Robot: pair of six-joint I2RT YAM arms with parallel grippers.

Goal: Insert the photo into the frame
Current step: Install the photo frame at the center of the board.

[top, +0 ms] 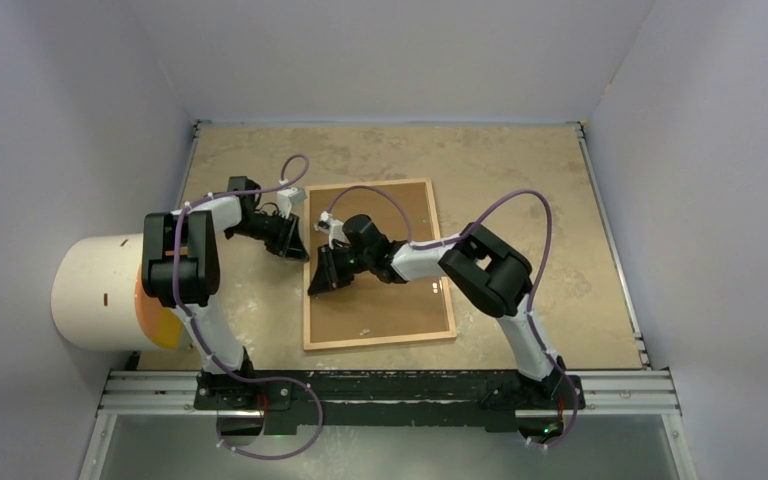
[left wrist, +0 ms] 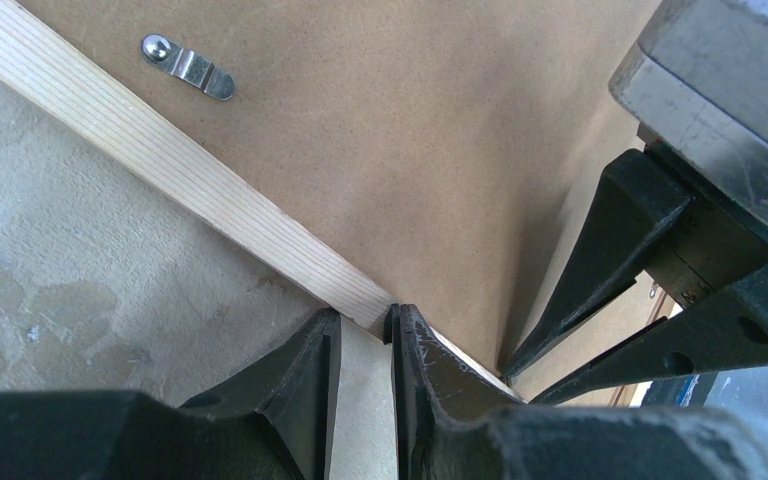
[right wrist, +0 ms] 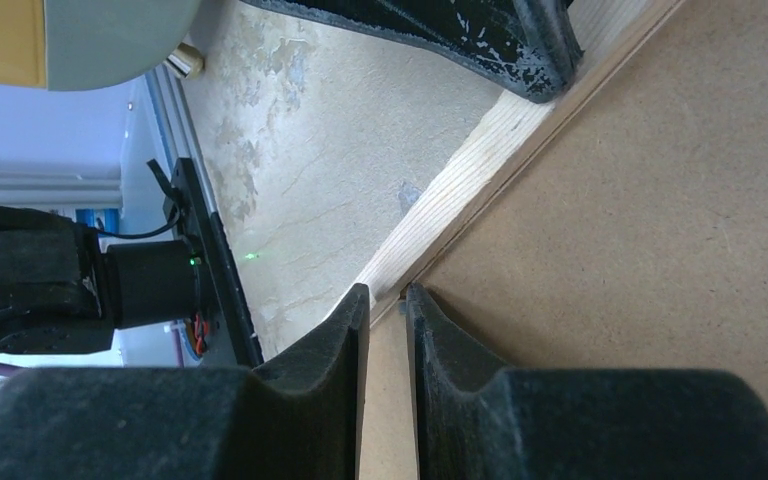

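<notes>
The frame (top: 380, 339) lies flat on the table, back side up, its thin light-wood moulding around a brown backing board (top: 395, 290). The photo is hidden. Both grippers meet at the frame's left rail. My left gripper (top: 298, 254) comes in from the left, and in its wrist view the moulding (left wrist: 210, 195) runs between the two fingertips of the left gripper (left wrist: 362, 326), which are shut on it. Just nearer along the same rail sits my right gripper (top: 317, 286). In the right wrist view, the right gripper's fingertips are at a small metal turn clip on the backing board, right beside the moulding.
A small metal turn clip (left wrist: 188, 68) sits on the backing board near the left rail. A white cylinder with an orange patch (top: 95, 290) stands off the table's left edge. White walls enclose three sides, and an aluminium rail (top: 390, 385) carries the arm bases.
</notes>
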